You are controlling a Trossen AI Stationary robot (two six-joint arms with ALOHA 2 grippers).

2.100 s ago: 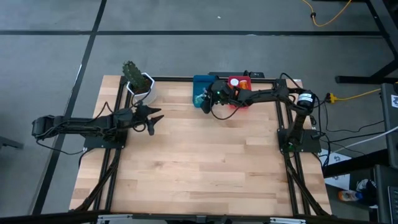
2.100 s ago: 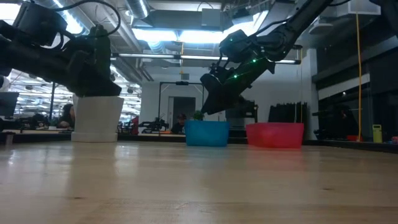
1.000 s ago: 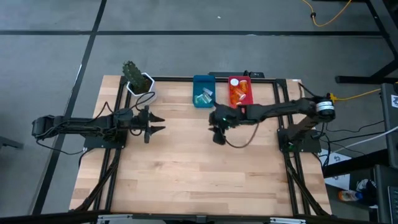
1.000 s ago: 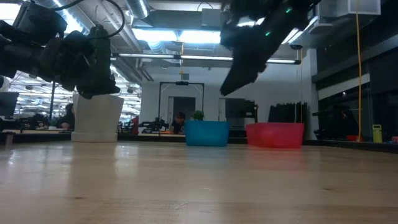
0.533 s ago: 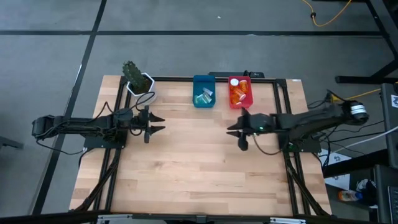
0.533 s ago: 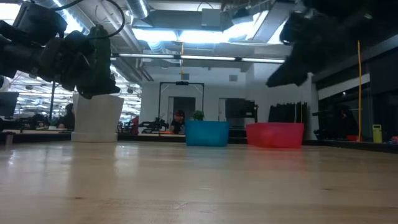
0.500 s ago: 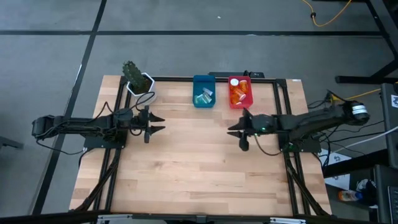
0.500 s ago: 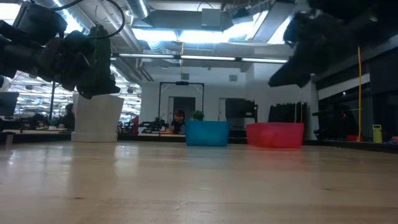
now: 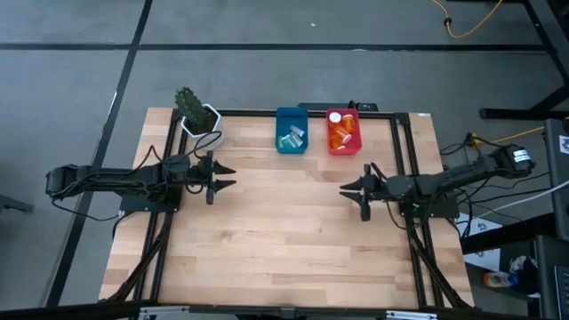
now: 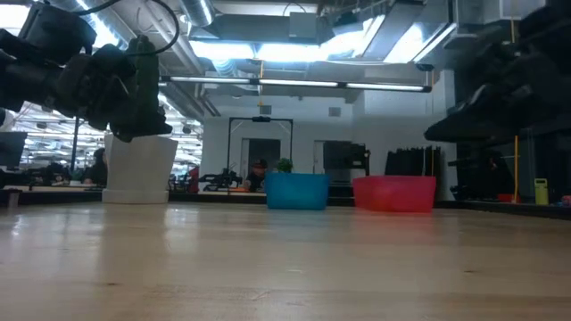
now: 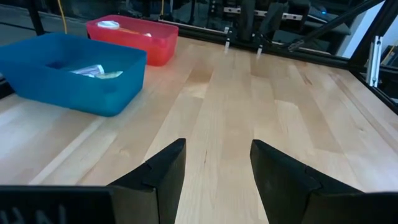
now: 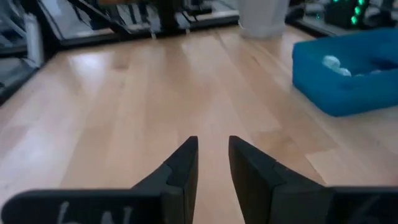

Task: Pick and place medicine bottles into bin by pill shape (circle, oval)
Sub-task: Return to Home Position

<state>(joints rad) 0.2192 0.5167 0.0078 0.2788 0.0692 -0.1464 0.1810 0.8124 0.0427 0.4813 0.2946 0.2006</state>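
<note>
The blue bin (image 9: 291, 131) and the red bin (image 9: 344, 131) stand side by side at the table's far edge. Pale teal vials (image 9: 292, 139) lie in the blue bin. Orange bottles with white caps (image 9: 341, 133) lie in the red one. My left gripper (image 9: 227, 176) hovers open and empty over the table's left part, its fingers (image 11: 217, 146) pointing toward the table's right side. My right gripper (image 9: 347, 188) hovers empty over the table's right part. Its fingers (image 12: 213, 142) stand a narrow gap apart. No bottle lies on the bare table.
A white plant pot (image 9: 201, 122) with a green plant stands at the far left corner and also shows in the low view (image 10: 138, 169). Black frame rails (image 9: 404, 169) run along the table's sides. Bare wood (image 9: 284, 231) stretches between and in front of the arms.
My right gripper has drawn back from over the bins toward the near edge and to the right, carrying nothing. My left arm has turned and shifted slightly. The bottles in the bins have not moved.
</note>
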